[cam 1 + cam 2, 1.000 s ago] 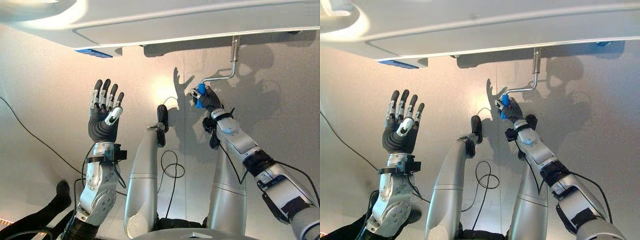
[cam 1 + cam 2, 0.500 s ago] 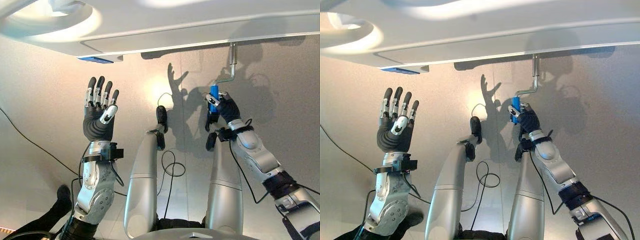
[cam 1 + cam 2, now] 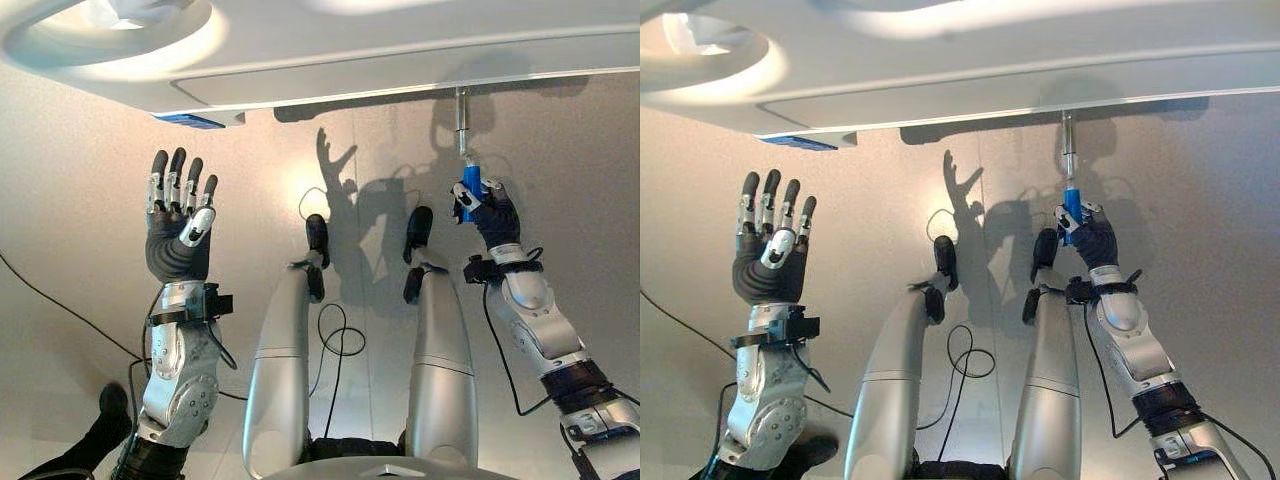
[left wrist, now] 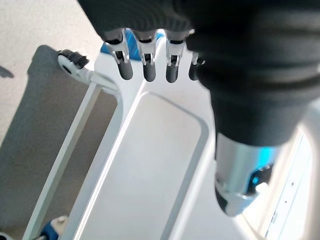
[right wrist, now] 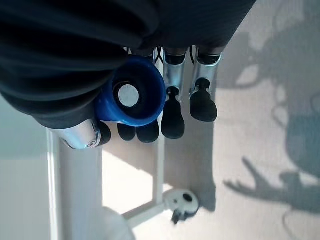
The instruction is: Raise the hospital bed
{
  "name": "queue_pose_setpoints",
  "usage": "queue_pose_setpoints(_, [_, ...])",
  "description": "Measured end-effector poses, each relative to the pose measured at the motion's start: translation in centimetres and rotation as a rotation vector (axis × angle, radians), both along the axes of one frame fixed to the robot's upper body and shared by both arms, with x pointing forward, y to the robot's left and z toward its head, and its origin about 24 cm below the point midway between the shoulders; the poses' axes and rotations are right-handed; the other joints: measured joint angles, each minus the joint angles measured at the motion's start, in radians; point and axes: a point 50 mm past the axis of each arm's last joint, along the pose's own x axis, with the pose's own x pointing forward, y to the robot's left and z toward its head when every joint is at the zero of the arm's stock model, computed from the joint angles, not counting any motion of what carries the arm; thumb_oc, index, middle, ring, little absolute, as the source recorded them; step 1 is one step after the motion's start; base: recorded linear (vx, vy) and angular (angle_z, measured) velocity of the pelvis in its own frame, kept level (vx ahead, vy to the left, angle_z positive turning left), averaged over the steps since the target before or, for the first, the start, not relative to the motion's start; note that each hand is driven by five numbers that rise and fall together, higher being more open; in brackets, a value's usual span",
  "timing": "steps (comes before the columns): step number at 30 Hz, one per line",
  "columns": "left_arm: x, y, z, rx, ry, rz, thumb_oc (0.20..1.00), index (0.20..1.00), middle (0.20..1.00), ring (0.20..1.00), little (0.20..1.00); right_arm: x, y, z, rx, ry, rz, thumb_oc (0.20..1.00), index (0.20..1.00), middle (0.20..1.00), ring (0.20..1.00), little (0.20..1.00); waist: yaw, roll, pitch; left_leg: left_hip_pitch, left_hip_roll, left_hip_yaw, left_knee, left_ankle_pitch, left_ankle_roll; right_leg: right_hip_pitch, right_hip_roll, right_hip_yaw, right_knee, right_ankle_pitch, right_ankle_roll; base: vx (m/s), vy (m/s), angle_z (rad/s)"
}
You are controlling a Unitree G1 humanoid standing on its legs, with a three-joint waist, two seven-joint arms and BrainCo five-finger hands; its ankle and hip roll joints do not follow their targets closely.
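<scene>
Spanning the upper part of both eye views, the white hospital bed overhangs the pale floor, and a silver crank rod hangs from its lower edge toward the right. Well to the left of that rod, the left hand is raised with its fingers straight and spread, holding nothing. Just below the rod, the right hand has its fingers curled tight round the blue crank handle, which points up in line with the rod
</scene>
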Motion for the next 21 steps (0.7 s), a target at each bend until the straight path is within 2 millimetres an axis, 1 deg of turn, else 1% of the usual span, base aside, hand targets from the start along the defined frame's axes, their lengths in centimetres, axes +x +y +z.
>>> queue_pose_setpoints(1, [0.0,0.0,0.0,0.0,-0.001,0.001,1.0,1.0,1.0,1.0,1.0,0.0,-0.6,0.1,-0.015,-0.008,-0.036,0.2,0.2,0.2,0.2,0.2,-0.001,-0.001,0.0,-0.002,0.0,0.001,0.002,0.0,0.001,0.0,0.0,0.001,-0.003,0.002,0.002,0.0,0.0,0.0])
queue_pose_setpoints(2, [0.0,0.0,0.0,0.0,-0.001,0.001,1.0,1.0,1.0,1.0,1.0,0.0,-0.6,0.1,-0.015,-0.008,-0.036,0.2,0.2,0.2,0.2,0.2,-0.001,-0.001,0.0,-0.002,0.0,0.001,0.002,0.0,0.001,0.0,0.0,0.001,-0.003,0.002,0.002,0.0,0.0,0.0])
queue_pose_setpoints(3, [-0.1,0.3,0.1,0.001,-0.003,0.012,1.0,1.0,1.0,1.0,1.0,0.1,-1.4,0.3,-0.062,-0.018,-0.093,0.2,0.2,0.2,0.2,0.2,-0.002,-0.001,0.0,-0.004,-0.001,0.002,0.006,-0.001,0.002,0.0,0.0,0.003,-0.003,0.003,0.004,0.0,0.0,0.0])
queue_pose_setpoints(4, [-0.2,0.4,0.1,0.0,-0.004,0.02,1.0,1.0,1.0,1.0,1.0,0.1,-1.7,0.4,-0.084,-0.021,-0.111,0.2,0.2,0.2,0.2,0.2,-0.003,-0.002,0.0,-0.005,-0.001,0.002,0.008,-0.003,0.003,0.0,0.0,0.004,-0.004,0.003,0.005,0.0,0.0,0.0])
queue_pose_setpoints(5, [-0.5,0.7,0.1,0.001,-0.007,0.028,1.0,1.0,1.0,1.0,1.0,0.4,-2.8,0.5,-0.158,-0.022,-0.164,0.2,0.2,0.2,0.2,0.2,-0.003,-0.002,0.0,-0.008,0.0,0.002,0.015,-0.005,0.005,0.0,0.0,0.004,-0.003,0.005,0.007,0.0,0.0,0.0])
queue_pose_setpoints(9, [-0.9,0.7,-0.1,-0.001,-0.004,0.025,1.0,1.0,1.0,1.0,1.0,0.8,-4.3,1.0,-0.24,-0.031,-0.254,0.2,0.2,0.2,0.2,0.2,-0.002,-0.002,0.0,-0.016,-0.002,0.002,0.022,-0.007,0.011,-0.002,0.0,0.008,-0.009,0.011,0.014,0.01,0.003,0.0])
queue_pose_setpoints(10, [-1.0,0.7,-0.2,0.001,0.001,0.023,1.0,1.0,1.0,1.0,1.0,1.0,-5.0,1.1,-0.298,-0.026,-0.284,0.2,0.2,0.2,0.2,0.2,-0.003,-0.002,0.0,-0.017,-0.003,0.003,0.025,-0.008,0.014,-0.001,-0.001,0.01,-0.013,0.011,0.015,0.0,0.0,0.0])
queue_pose_setpoints(12, [-1.1,0.7,-0.3,0.008,-0.001,0.019,1.0,1.0,1.0,1.0,1.0,1.3,-6.0,1.3,-0.358,-0.012,-0.324,0.2,0.2,0.2,0.2,0.2,-0.002,-0.002,0.0,-0.019,-0.006,0.003,0.027,-0.009,0.015,-0.001,-0.003,0.012,-0.014,0.013,0.018,0.0,0.0,0.0])
queue_pose_setpoints(13, [-1.1,0.7,-0.3,0.013,0.0,0.016,1.0,1.0,1.0,1.0,1.0,1.4,-6.4,1.6,-0.422,-0.01,-0.351,0.2,0.2,0.2,0.2,0.2,-0.002,-0.002,0.0,-0.021,-0.008,0.004,0.029,-0.009,0.016,-0.002,-0.004,0.014,-0.017,0.014,0.02,0.0,0.0,0.0])
queue_pose_setpoints(16, [-1.1,0.6,-0.3,0.03,0.005,0.002,1.0,1.0,1.0,1.0,1.0,1.9,-7.4,1.7,-0.532,0.009,-0.42,0.2,0.2,0.2,0.2,0.2,-0.003,-0.002,0.0,-0.029,-0.013,-0.001,0.034,-0.013,0.022,-0.005,-0.006,0.018,-0.022,0.018,0.026,0.0,0.0,0.0])
queue_pose_setpoints(18, [-1.1,0.6,-0.3,0.033,0.004,0.0,1.0,1.0,1.0,1.0,1.0,2.1,-7.7,1.8,-0.541,0.011,-0.443,0.2,0.2,0.2,0.2,0.2,-0.004,-0.002,0.0,-0.035,-0.014,-0.001,0.037,-0.014,0.024,-0.01,-0.01,0.018,-0.022,0.02,0.029,0.01,0.006,0.02])
queue_pose_setpoints(20, [-1.1,0.4,-0.4,0.034,0.008,-0.011,1.0,1.0,1.0,1.0,1.0,2.7,-8.7,1.7,-0.567,0.043,-0.5,0.2,0.2,0.2,0.2,0.2,0.0,-0.002,0.0,-0.042,-0.02,0.0,0.042,-0.014,0.025,-0.016,-0.015,0.02,-0.017,0.02,0.033,0.02,0.008,0.04])
queue_pose_setpoints(21, [-1.1,0.3,-0.5,0.035,0.01,-0.015,1.0,1.0,1.0,1.0,1.0,2.8,-8.8,1.8,-0.567,0.046,-0.507,0.2,0.2,0.2,0.2,0.2,0.001,-0.002,0.0,-0.045,-0.021,0.0,0.044,-0.015,0.026,-0.018,-0.017,0.02,-0.015,0.02,0.033,0.01,0.004,0.03])
